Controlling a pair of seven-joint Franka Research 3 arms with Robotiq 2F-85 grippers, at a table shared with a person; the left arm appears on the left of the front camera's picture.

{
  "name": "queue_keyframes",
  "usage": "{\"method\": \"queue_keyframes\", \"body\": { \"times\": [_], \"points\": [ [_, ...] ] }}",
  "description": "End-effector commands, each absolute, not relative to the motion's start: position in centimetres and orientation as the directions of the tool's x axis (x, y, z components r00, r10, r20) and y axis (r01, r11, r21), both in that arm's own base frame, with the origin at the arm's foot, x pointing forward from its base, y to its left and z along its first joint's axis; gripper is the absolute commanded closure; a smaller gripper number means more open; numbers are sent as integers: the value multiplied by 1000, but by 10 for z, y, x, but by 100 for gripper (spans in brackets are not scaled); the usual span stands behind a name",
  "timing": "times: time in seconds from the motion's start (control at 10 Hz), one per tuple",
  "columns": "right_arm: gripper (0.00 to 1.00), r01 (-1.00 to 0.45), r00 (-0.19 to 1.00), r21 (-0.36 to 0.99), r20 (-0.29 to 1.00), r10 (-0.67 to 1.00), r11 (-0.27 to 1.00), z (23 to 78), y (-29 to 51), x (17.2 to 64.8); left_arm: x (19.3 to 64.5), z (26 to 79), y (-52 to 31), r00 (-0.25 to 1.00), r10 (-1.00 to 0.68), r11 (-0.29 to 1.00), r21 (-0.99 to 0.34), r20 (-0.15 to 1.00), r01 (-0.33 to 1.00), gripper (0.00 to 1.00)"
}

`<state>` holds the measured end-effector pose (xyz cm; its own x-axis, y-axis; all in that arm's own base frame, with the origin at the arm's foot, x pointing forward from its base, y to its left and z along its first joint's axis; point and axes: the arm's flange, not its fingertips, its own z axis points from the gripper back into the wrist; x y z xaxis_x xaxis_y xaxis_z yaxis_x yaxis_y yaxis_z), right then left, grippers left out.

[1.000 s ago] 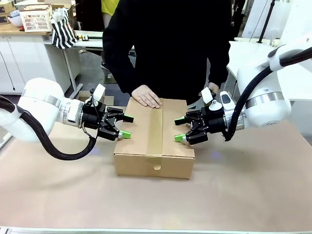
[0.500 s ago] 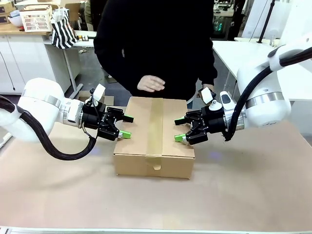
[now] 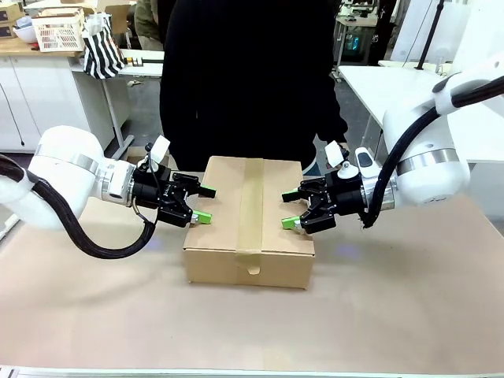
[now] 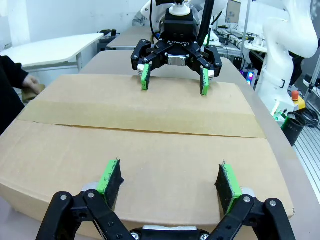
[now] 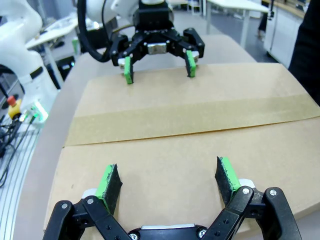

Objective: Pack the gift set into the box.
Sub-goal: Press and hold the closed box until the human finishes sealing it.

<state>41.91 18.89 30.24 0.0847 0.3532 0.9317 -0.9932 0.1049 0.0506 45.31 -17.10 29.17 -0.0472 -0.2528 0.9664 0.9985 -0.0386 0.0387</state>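
Tan-papered table (image 3: 409,315), mid: 1 box (image 3: 250,224), flaps shut, 1 tape strip (image 3: 250,206) along seam, contents unseen. 2 grippers flank it, left gripper (image 3: 203,204) & right gripper (image 3: 290,208), both w/ fingers apart, holding nothing. 1 person (image 3: 252,79) behind

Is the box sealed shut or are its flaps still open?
Shut. The box has its top flaps lying flat, with a tan tape strip running along the seam and down over the front edge. What is inside cannot be told.
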Motion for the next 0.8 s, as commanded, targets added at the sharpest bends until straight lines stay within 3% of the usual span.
{"method": "queue_keyframes", "body": {
  "times": [0.0, 0.6, 0.7],
  "points": [
    [0, -992, 102, 67, 932, 349, 111, 301, 188, 419, 452, 289, -170, -48, -255, -40, 39, 966, 998, 0],
    [0, -993, 85, 51, 932, 353, 105, 302, 189, 419, 453, 292, -171, -47, -253, -39, 39, 966, 999, 0],
    [0, -982, 173, 128, 909, 378, 140, 312, 188, 422, 454, 304, -170, 89, -212, -12, -94, 973, 996, 0]
  ]
}}
